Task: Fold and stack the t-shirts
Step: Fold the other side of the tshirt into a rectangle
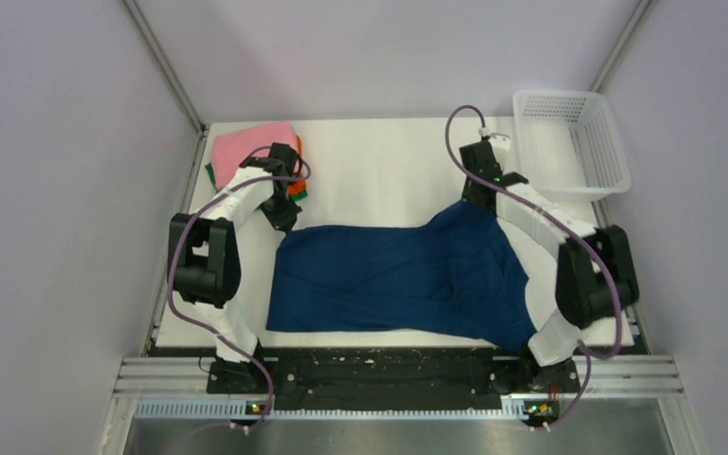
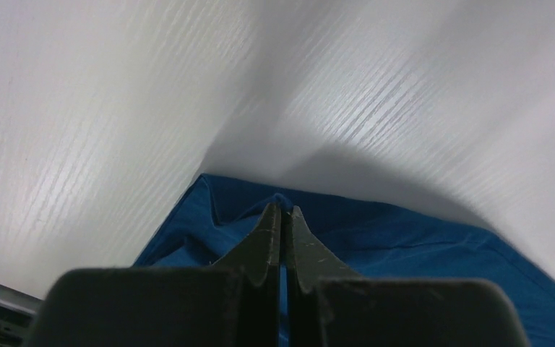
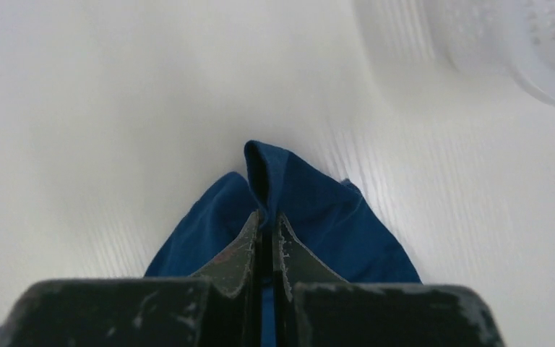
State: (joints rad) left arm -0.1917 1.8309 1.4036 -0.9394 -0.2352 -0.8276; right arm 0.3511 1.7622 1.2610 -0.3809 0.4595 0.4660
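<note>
A navy blue t-shirt (image 1: 398, 280) lies spread across the middle of the white table, no print showing. My left gripper (image 1: 282, 220) is shut on its far left corner; blue cloth (image 2: 405, 238) is pinched between the dark fingers (image 2: 264, 238) in the left wrist view. My right gripper (image 1: 482, 197) is shut on the far right corner, where a fold of the navy cloth (image 3: 311, 202) pokes up past the fingertips (image 3: 289, 249). A folded stack, pink t-shirt (image 1: 246, 147) on top with orange and green edges (image 1: 296, 190) showing, sits at the back left, partly hidden by the left arm.
A white mesh basket (image 1: 569, 142) stands at the back right corner of the table, its rim blurred in the right wrist view (image 3: 549, 65). Grey walls enclose the table (image 1: 379, 161) on three sides. The arm bases sit on the black rail along the near edge.
</note>
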